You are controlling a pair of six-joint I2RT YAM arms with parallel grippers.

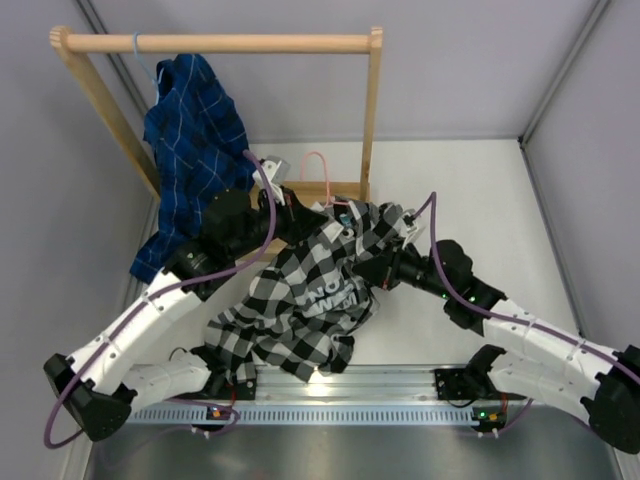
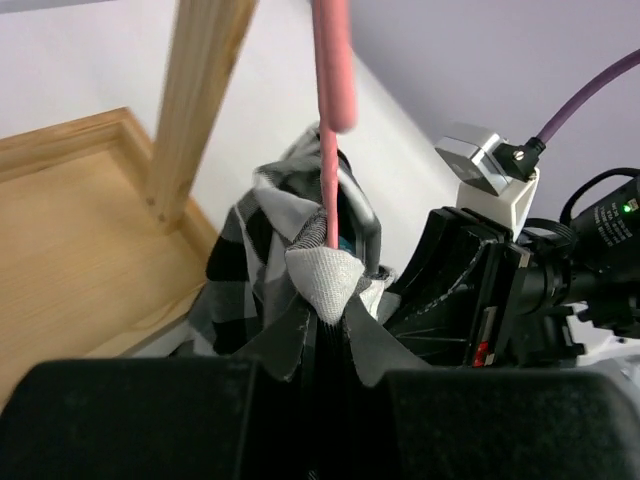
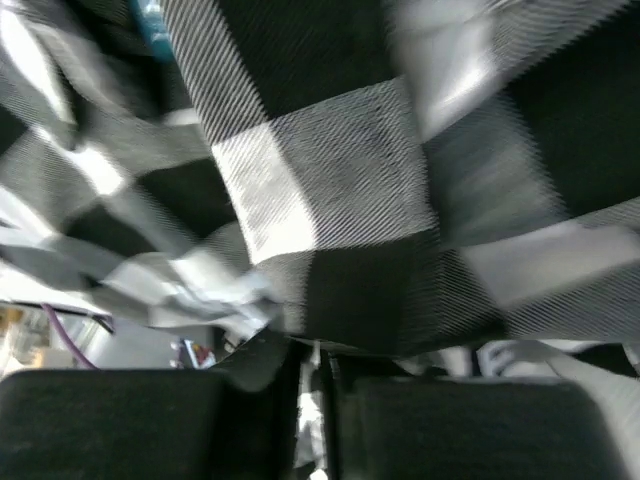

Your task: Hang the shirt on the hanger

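The black-and-white check shirt (image 1: pixel 305 295) hangs bunched between both arms above the table. The pink hanger's hook (image 1: pixel 317 165) sticks up behind it. In the left wrist view the pink hanger (image 2: pixel 331 120) runs down into the shirt's collar (image 2: pixel 325 275). My left gripper (image 2: pixel 328 318) is shut there, pinching the wire together with a fold of white fabric. My left gripper (image 1: pixel 296 212) sits at the shirt's upper left. My right gripper (image 1: pixel 388 262) is at its upper right, starting to open on the shirt (image 3: pixel 330 190), whose cloth fills that view around the gripper (image 3: pixel 322 365).
A wooden clothes rack (image 1: pixel 220 43) stands at the back left, its post (image 2: pixel 200 100) and base board (image 2: pixel 60 220) close to my left gripper. A dark blue grid-line shirt (image 1: pixel 190 140) hangs on it. The left arm's wrist (image 2: pixel 500 290) is close by. Grey walls enclose the table.
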